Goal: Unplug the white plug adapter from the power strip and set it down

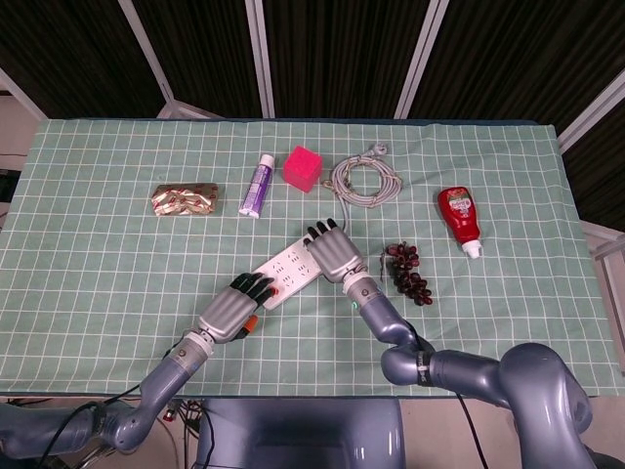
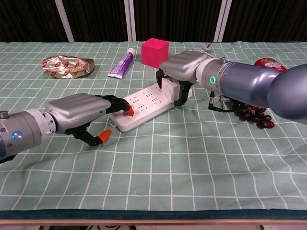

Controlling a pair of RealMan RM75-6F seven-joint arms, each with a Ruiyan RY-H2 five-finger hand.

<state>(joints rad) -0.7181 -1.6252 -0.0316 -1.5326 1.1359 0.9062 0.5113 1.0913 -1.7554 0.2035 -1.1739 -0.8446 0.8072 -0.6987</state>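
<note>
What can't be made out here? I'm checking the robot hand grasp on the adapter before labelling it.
- Head view: the white plug adapter is fully covered by the right robot hand.
- Chest view: the white plug adapter shows partly; its prongs and socket on the power strip are hidden by the fingers.
- Left robot hand: its fingertips hide their contact with the strip.
- Ketchup bottle: mostly behind the right arm in the chest view.

Gold foil packet [image 1: 186, 200], purple tube [image 1: 258, 185], pink cube [image 1: 303, 167], coiled cable [image 1: 366, 180], ketchup bottle [image 1: 460, 218], grapes [image 1: 406, 272] on checked green tablecloth [image 1: 98, 264].
</note>
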